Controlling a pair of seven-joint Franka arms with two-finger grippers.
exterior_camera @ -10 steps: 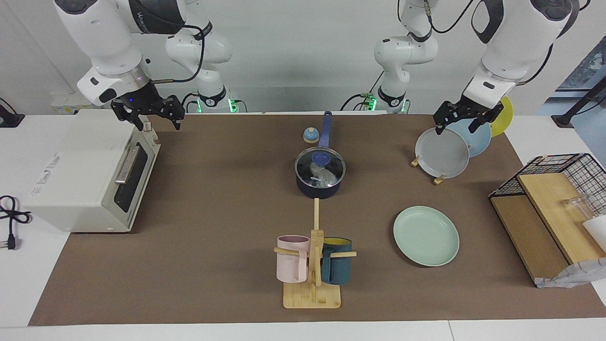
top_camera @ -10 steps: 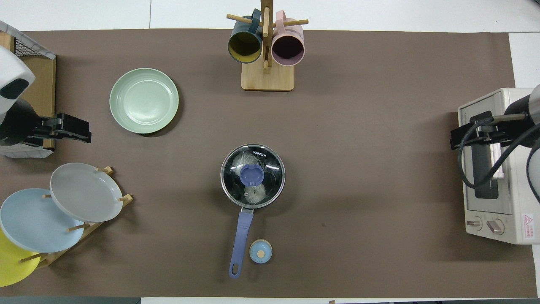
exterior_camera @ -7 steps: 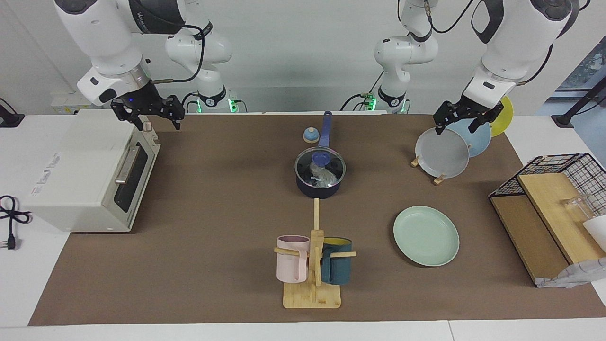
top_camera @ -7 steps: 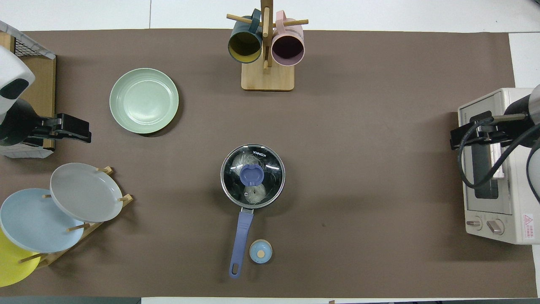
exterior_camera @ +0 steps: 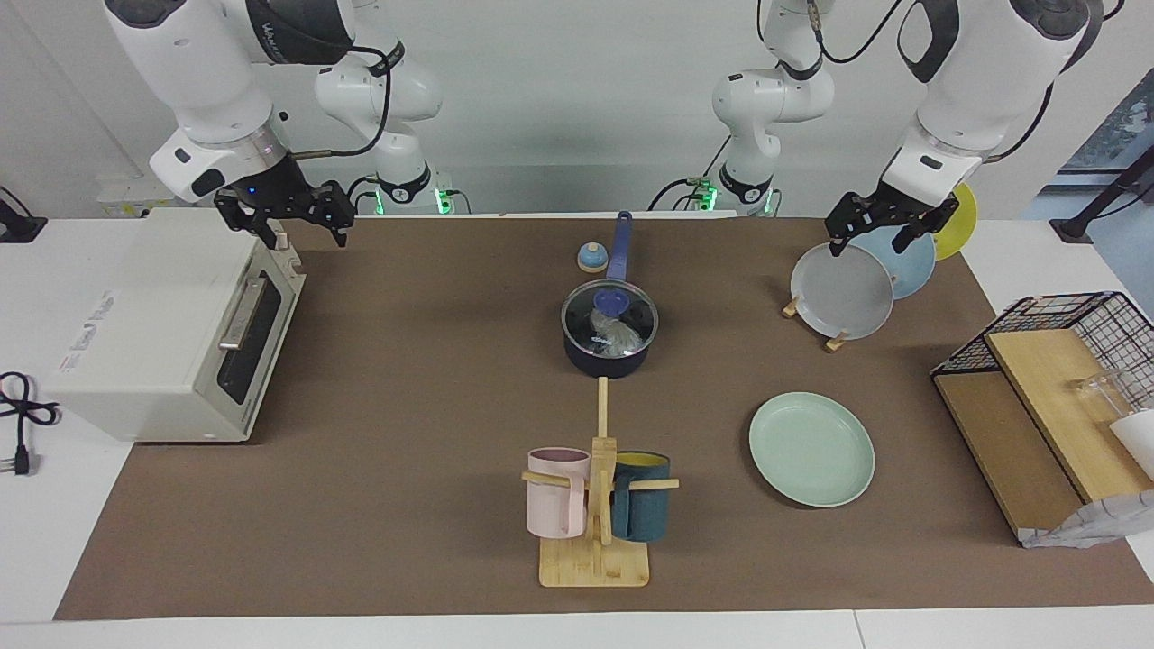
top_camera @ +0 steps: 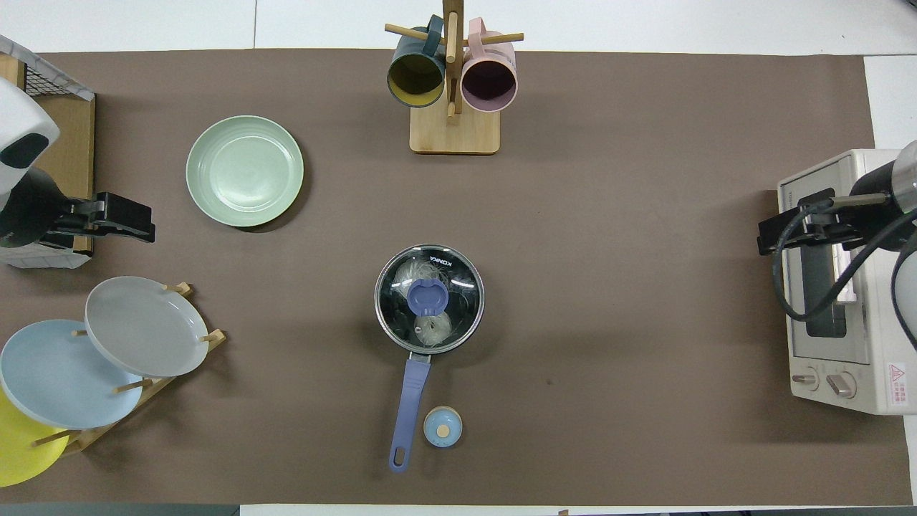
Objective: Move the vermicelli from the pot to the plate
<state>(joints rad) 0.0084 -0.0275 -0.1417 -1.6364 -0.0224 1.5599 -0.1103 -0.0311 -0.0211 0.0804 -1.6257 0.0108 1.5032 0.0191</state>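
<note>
The dark navy pot [exterior_camera: 609, 353] stands mid-table with its long blue handle [top_camera: 410, 405] pointing toward the robots. A glass lid with a blue knob [exterior_camera: 613, 299] covers it. The white vermicelli [exterior_camera: 617, 336] shows through the lid inside the pot, also in the overhead view [top_camera: 434, 327]. The mint-green plate [exterior_camera: 811, 448] lies empty, farther from the robots than the pot, toward the left arm's end. My left gripper [exterior_camera: 867, 242] is open in the air near the plate rack. My right gripper [exterior_camera: 304, 236] is open in the air over the toaster oven's corner.
A plate rack [exterior_camera: 843, 293] holds grey, light blue and yellow plates. A white toaster oven [exterior_camera: 171, 333] stands at the right arm's end. A mug tree [exterior_camera: 595, 505] holds pink and teal mugs. A small blue timer [exterior_camera: 591, 259] sits beside the pot handle. A wire basket [exterior_camera: 1046, 379] holds boards.
My right gripper has shifted slightly toward the middle of the table. The left arm, the pot and the plate have not moved.
</note>
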